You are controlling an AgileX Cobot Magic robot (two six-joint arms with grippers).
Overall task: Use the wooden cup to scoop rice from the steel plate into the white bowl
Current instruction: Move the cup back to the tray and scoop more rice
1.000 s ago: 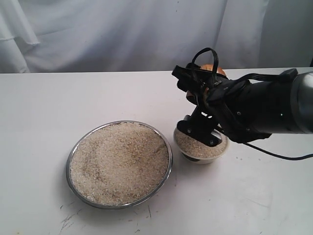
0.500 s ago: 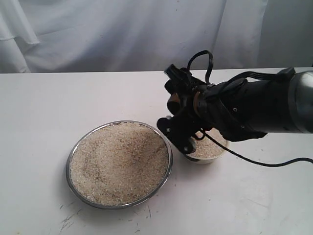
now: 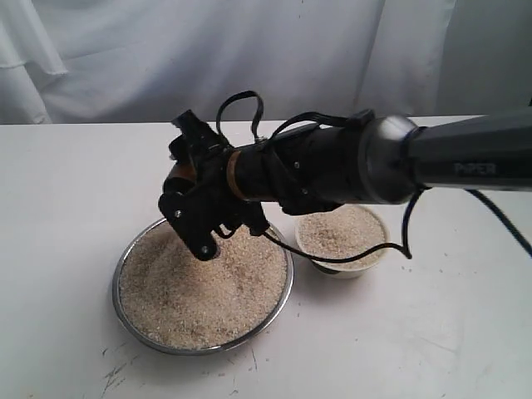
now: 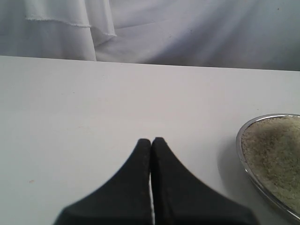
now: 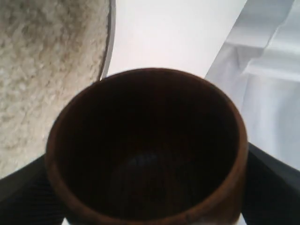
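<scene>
While the right gripper (image 3: 199,218) clamps one round, reddish-brown wooden cup (image 5: 145,154), dark inside, over the rim of one wide, shiny steel plate (image 3: 204,350) heaped with grainy beige rice (image 3: 199,291), one small white bowl (image 3: 341,268) just beside the plate also holds rice. The left gripper (image 4: 151,145) has its jaws pressed together.

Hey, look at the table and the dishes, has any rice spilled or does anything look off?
No spill shows: the rice lies only in the steel plate and the white bowl. The wooden cup looks empty. The one oddity is a few dark scuff marks on the table by the plate's near edge.
</scene>
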